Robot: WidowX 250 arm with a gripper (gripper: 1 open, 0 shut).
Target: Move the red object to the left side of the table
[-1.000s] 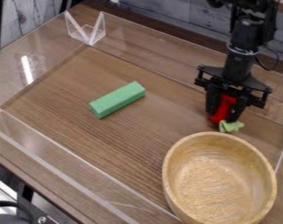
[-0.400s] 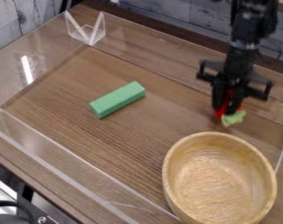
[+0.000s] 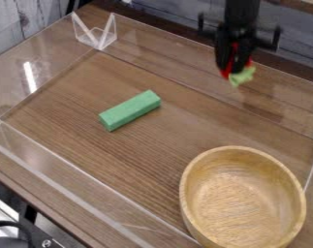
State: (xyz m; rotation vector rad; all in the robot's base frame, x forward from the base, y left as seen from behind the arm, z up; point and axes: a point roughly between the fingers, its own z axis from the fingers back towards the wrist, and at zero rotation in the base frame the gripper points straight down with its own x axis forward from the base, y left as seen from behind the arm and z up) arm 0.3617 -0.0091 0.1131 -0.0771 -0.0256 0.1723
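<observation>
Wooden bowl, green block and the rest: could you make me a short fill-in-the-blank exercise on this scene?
The block lying on the tabletop is ____.
The round thing nearest the picture's bottom right corner is a ____.
The strawberry held by the gripper is coloured ____ with a green tip.

Missing words: green; bowl; red

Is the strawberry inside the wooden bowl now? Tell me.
No, the strawberry is in the gripper, well apart from the wooden bowl.
</observation>
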